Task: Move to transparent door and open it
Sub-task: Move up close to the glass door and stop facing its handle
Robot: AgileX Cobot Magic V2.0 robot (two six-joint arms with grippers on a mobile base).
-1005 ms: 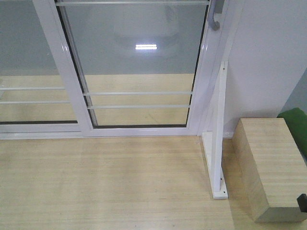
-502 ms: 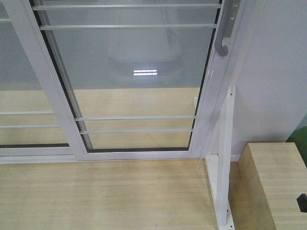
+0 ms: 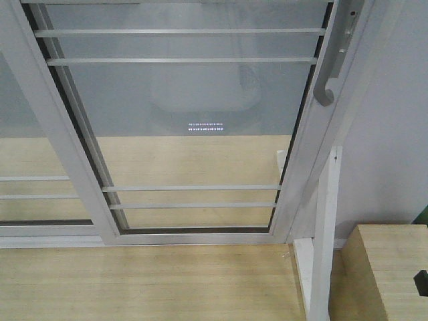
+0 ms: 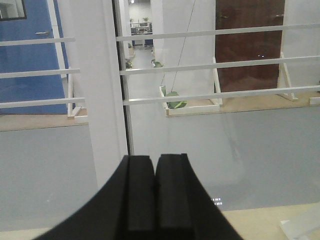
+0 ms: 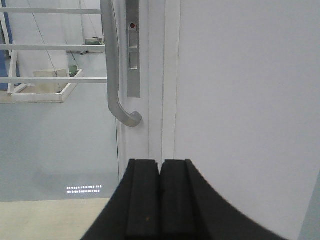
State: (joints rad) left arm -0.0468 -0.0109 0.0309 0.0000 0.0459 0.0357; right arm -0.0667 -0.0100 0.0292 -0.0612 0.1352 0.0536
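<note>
- Your left gripper (image 4: 154,160) has its black fingers pressed flat together with nothing between them. It points at the glass just right of a white upright stile (image 4: 107,85).
- Your right gripper (image 5: 160,162) is likewise pinched closed and empty. It points at the white frame just right of the handle.
- The curved grey handle (image 5: 114,65) hangs above and left of the right fingertips, apart from them. Its hooked lower end turns toward a narrow grey lock plate (image 5: 132,50).
- The transparent door (image 3: 194,127) fills the middle of the front view, crossed by thin white bars high and low. The handle sits on the door's right stile near the top right corner of that view.
- The door's handle stile lies against the frame, and the flat white wall (image 3: 401,100) starts right beyond it.
- At the door's left edge, its stile overlaps a second barred glass panel (image 3: 27,154) that runs off to the left.
- A white support post (image 3: 326,227) stands on the floor just right of the door's lower right corner. A pale wooden box (image 3: 391,274) sits beside it by the wall, so the handle side is the tight side.
- The wooden floor (image 3: 134,284) runs along the door's bottom rail from the left edge to that post.
</note>
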